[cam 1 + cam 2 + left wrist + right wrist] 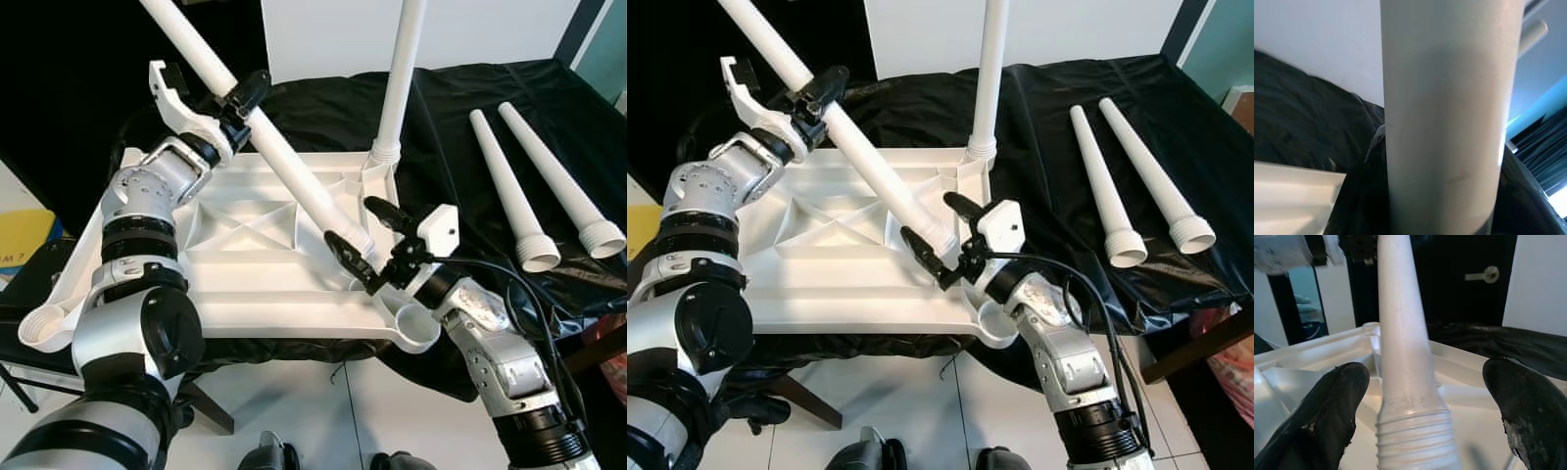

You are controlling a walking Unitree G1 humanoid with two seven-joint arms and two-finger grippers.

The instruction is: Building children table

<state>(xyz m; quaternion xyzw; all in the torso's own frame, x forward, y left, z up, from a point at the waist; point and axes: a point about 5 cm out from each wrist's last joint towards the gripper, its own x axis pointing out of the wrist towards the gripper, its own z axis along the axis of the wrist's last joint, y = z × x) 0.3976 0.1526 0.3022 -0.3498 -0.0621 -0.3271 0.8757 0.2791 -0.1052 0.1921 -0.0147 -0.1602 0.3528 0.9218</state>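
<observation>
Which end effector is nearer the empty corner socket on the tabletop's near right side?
Right. The right end effector hovers open just above that socket; the left end effector grips the tilted leg far across the tabletop.

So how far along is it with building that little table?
One leg already stands in a corner of the upturned tabletop. The left gripper holds a second leg, its threaded end low between the open fingers of the right gripper. Two more legs lie waiting on the black cloth.
</observation>
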